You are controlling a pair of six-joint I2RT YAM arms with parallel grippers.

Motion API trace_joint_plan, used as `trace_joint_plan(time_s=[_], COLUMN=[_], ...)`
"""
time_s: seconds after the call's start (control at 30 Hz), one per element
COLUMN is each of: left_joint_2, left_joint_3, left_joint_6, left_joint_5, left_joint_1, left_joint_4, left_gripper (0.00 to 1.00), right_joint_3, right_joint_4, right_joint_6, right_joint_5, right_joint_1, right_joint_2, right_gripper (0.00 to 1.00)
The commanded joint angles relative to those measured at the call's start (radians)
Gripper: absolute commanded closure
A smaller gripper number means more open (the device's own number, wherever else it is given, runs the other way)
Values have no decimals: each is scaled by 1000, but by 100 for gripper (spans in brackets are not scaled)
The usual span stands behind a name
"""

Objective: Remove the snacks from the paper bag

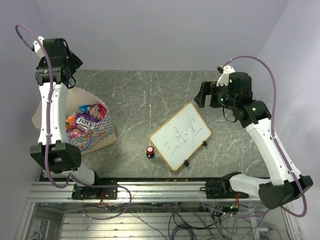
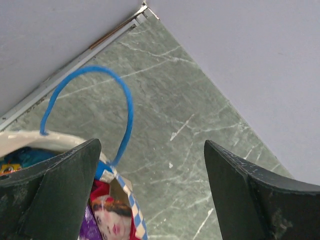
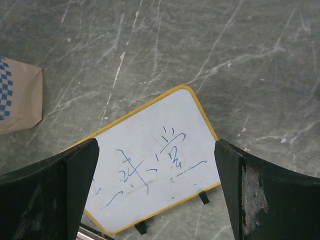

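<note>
Your paper bag (image 1: 95, 134) stands at the left of the bench (image 1: 150, 95), snacks (image 1: 84, 121) inside it. Left claw (image 2: 151, 145) — spread wide, empty, above the bag's rim. Right claw (image 3: 156, 145) — spread wide, empty, over the whiteboard (image 3: 150, 175).

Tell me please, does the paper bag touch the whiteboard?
Apart. The top view shows a wide strip of bare table between the paper bag and the whiteboard; the right wrist view shows it too.
</note>
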State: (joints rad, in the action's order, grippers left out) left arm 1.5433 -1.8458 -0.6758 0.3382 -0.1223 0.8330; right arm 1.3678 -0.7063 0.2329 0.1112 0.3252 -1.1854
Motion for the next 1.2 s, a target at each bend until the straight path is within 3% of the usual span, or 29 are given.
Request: trace_joint_plan(time_s=[0.0,0.2,0.33,0.43,0.6,0.93,1.17], left_joint_2=[54,123,174,193,192,181,159], left_joint_3=[-59,-104,-160,-160,-122,-157,-91], left_joint_6=[60,82,81,76,39,46,-26], left_joint_5=[18,-91,-221,-365,-561,-745,-809], left_joint_1=[-26,-43,-44,-43,-33,65,257], left_joint_4=[-70,-135,-130,-167,-236,-239,-328], left_gripper=[5,13,36,67,90,93,93], right_joint_3=[3,34,59,73,78,127,150], right_joint_4=[10,14,17,20,35,27,26], right_joint_6=[-38,-56,-53,-48,-43,-2,56], right_joint_5=[-51,-76,-81,-71,-64,-21,21], right_joint_1=[6,18,17,17,16,16,18], right_joint_2=[39,34,28,23,16,-24,-57], right_gripper=[0,0,0,0,0,0,0])
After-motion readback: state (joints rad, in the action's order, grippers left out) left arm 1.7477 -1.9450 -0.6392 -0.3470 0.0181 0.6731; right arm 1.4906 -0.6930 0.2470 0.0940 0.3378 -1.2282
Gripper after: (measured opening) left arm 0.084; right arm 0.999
